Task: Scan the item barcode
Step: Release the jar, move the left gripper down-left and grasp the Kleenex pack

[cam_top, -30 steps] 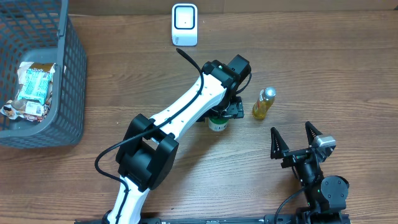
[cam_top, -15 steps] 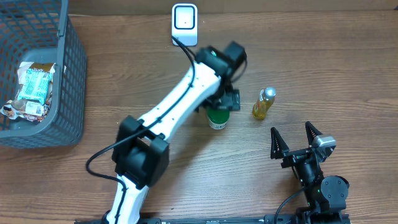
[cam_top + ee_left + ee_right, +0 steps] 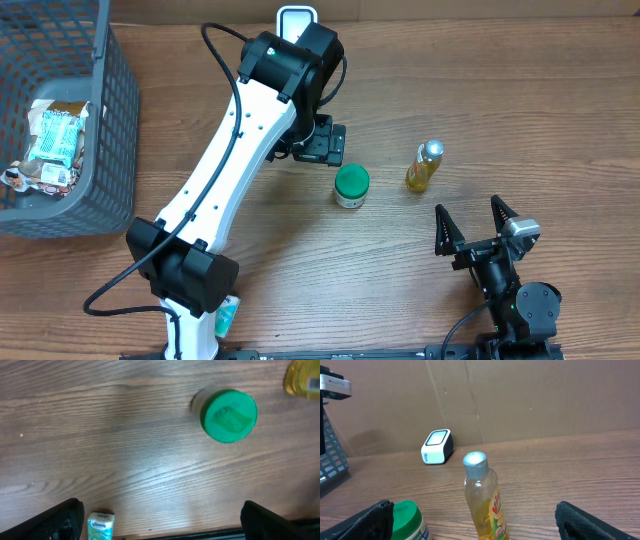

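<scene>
A dark mesh basket [image 3: 118,120] sits at the left edge of the surface [image 3: 560,110]. Crumpled snack packets [image 3: 55,135] lie inside it against its near wall, a pale green one on top of brownish ones.

Near the middle, the green-lidded jar [image 3: 351,186] stands upright on its own, touched by nothing. Just to its right, with a gap between them, a bottle [image 3: 424,166] of yellow liquid with a silver cap also stands upright. The white barcode scanner [image 3: 297,20] sits at the far edge, its face tilted up, partly covered from overhead by the left arm [image 3: 250,150]. A small teal packet [image 3: 228,316] lies at the near edge beside that arm's base.

The left jaws hang above bare wood just up and left of the jar, spread wide and gripping nothing. From the left wrist, the lid shows off to the upper right. The right jaws, near the front right, are also wide open and empty and face the bottle.

The surface is brown wood grain, and a plain cardboard wall [image 3: 520,400] rises behind it.

Bare wood runs right of the bottle to the edge. Another open band lies between the basket and the left arm.
</scene>
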Tool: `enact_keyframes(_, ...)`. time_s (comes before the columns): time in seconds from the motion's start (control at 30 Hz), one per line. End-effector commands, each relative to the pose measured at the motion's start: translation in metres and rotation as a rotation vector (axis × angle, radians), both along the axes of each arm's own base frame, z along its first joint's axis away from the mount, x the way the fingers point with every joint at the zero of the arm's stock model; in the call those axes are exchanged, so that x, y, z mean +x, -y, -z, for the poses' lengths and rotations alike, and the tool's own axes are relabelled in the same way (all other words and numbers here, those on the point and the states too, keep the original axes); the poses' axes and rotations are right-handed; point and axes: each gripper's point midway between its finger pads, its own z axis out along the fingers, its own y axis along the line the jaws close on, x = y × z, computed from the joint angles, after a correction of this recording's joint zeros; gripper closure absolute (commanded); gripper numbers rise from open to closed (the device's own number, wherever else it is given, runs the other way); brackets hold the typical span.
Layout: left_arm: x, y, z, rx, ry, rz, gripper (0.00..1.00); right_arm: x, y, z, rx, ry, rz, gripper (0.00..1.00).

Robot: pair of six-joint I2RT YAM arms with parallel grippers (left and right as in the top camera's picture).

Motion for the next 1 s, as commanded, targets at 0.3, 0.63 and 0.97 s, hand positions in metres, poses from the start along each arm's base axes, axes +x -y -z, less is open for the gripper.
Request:
enact_keyframes(0.3,-0.059,-0.048,-0.011,-0.001,-0.049,0.014,0.01,0.000,0.000,0.002,0.001,0.005,0.004,0.00)
enact_keyframes(0.63,-0.130,-0.115,0.035,0.216,-0.114,-0.295,0.00,0.000,0.000,0.002,0.001,0.005,0.004,0.00)
enact_keyframes(0.97,-0.190,-0.120,0.131,0.224,-0.327,-0.372,0.04,0.000,0.000,0.002,0.001,0.005,0.004,0.00)
